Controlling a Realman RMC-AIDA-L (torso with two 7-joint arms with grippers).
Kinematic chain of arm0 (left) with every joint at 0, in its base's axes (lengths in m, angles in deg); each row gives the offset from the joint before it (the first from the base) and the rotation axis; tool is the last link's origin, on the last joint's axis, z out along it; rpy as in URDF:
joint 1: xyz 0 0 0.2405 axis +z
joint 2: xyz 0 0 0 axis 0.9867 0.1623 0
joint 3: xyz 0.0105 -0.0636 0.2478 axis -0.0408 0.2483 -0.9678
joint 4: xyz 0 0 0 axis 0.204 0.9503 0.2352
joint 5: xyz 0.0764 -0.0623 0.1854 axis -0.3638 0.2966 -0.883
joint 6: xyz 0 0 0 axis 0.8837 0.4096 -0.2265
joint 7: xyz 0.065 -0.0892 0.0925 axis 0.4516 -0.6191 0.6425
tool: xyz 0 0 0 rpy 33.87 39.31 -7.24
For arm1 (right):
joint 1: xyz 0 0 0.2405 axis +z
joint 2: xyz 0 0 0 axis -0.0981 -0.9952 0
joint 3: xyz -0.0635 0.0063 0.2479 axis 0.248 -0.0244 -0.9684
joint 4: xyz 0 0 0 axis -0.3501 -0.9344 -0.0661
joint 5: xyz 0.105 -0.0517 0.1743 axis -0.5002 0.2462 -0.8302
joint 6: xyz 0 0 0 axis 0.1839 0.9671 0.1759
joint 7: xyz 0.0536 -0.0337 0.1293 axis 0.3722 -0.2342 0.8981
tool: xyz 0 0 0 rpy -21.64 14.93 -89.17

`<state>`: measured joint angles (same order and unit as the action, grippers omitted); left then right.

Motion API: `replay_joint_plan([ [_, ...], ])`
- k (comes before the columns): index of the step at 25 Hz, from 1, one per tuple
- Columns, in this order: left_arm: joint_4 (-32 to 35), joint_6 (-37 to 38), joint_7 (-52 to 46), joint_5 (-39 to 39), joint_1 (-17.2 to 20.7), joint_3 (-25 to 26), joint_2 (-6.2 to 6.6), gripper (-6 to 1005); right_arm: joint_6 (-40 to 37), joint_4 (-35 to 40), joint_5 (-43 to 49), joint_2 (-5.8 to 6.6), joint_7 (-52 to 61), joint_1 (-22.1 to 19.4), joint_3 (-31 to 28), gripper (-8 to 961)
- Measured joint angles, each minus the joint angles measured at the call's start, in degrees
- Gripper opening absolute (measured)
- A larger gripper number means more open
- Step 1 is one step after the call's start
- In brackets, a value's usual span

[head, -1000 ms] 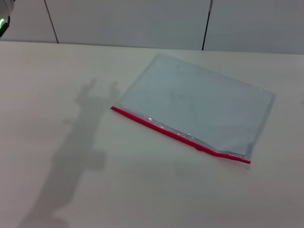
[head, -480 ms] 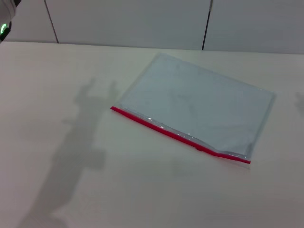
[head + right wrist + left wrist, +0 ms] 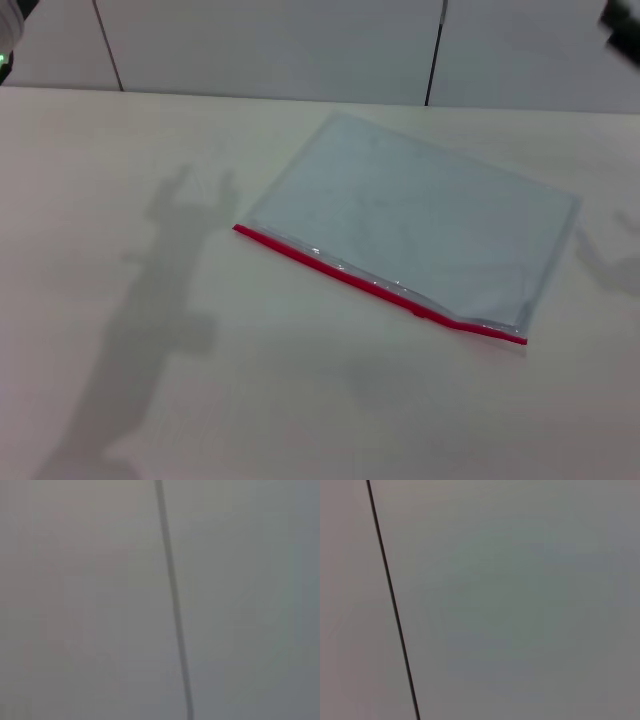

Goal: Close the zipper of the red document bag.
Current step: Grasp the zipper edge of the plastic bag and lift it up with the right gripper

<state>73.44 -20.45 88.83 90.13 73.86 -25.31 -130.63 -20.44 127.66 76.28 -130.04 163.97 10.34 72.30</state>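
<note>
A dark bit of the right arm (image 3: 625,25) has entered top right; its claws are open; the left claw's state cannot be told. The bag (image 3: 410,225) lies flat on the table (image 3: 150,400), zipper (image 3: 375,287) nearest.

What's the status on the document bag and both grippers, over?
Both grippers all but out of sight, wrist views show only wall. Red document bag flat on table, untouched, zipper along its near edge. Nothing in the way.

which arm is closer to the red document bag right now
Right, seemingly. The right arm is at the head view's top right, just past the bag; the left arm is farther off, top left.
</note>
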Motion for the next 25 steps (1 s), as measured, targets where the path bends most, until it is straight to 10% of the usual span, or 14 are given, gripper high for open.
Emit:
replay_joint_plan([
  [5,0.07,0.47,1.11,-0.07,-0.07,-0.14,0.03,603,-6.43,2.88,20.54,-0.3,14.95,-0.17,-2.71,698],
  [25,0.07,2.67,2.57,-3.0,-0.63,-0.7,0.04,603,-26.95,7.46,51.45,-0.69,19.9,0.72,-1.81,701],
])
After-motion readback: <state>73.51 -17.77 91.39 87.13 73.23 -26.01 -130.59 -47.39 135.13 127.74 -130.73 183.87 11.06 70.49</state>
